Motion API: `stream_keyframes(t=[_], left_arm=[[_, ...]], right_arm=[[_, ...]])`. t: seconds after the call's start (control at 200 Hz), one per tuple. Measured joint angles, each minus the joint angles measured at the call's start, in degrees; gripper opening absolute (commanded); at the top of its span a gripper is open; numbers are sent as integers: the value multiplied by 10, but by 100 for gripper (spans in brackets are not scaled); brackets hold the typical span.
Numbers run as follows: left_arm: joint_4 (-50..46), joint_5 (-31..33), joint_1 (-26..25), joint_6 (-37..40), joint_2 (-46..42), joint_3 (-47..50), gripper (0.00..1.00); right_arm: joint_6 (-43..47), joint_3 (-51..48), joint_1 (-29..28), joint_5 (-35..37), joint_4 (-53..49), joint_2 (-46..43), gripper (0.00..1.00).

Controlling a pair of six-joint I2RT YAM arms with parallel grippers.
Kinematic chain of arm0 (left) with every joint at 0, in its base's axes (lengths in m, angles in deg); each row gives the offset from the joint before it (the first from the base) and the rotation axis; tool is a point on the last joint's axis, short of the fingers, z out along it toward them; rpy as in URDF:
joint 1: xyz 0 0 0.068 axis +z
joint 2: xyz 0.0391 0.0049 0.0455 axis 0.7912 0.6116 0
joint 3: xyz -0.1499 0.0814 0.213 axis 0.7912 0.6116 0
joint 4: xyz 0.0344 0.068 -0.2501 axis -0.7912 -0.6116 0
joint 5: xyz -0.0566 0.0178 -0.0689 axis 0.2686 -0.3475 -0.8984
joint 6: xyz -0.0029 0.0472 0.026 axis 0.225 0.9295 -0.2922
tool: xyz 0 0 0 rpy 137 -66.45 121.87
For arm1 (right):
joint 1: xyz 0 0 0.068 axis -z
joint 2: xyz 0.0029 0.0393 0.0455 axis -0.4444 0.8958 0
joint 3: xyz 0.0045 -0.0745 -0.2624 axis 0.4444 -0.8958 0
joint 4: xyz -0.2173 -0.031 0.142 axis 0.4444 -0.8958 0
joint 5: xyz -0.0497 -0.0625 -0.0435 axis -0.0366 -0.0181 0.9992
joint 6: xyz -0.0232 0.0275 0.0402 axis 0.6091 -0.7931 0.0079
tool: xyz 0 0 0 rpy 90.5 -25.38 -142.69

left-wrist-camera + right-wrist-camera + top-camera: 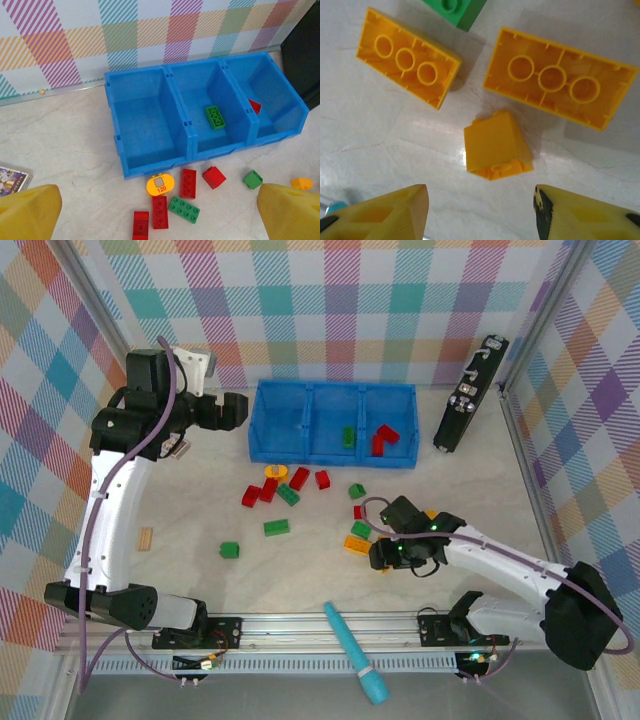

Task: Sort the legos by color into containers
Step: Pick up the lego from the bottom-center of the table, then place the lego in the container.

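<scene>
The blue tray (331, 388) stands at the back, with three compartments side by side. Its left one is bare, the middle holds a green lego (215, 117), and the right holds two red legos (254, 106). In front of the tray (150, 169) lie red legos (188, 183), a green lego (184, 209) and an orange oval piece (160, 185). My left gripper (236, 410) hovers open beside the tray's left end, holding nothing. My right gripper (384, 556) is open low over the table. A small orange sloped lego (497, 145) lies just ahead of its fingertips, untouched. Two flipped orange legos (407, 62) (560, 77) lie beyond.
A black upright device (470, 395) leans at the back right. A teal pen-like tool (352, 648) lies at the near edge, and a small tan wooden block (146, 538) sits left. Green legos (276, 528) (229, 550) are scattered mid-table.
</scene>
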Motion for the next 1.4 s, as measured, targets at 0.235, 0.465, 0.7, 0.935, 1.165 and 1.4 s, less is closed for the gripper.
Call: stream_keyframes(t=[0.235, 0.465, 0.7, 0.935, 1.165, 1.4], left_arm=[[-1, 2, 0, 0, -2, 0, 100], [-1, 2, 0, 4, -6, 0, 100], [-1, 2, 0, 7, -6, 0, 100], [0, 2, 0, 9, -8, 3, 100], [-1, 2, 0, 9, -10, 9, 100], [1, 10, 0, 12, -15, 14, 100]], right_arm=[[-2, 8, -7, 33, 13, 79, 62], [4, 23, -17, 49, 19, 116, 55], [8, 24, -25, 49, 21, 136, 44], [9, 28, -33, 52, 17, 141, 29], [36, 114, -32, 55, -44, 165, 26], [170, 438, -7, 72, -51, 286, 27]])
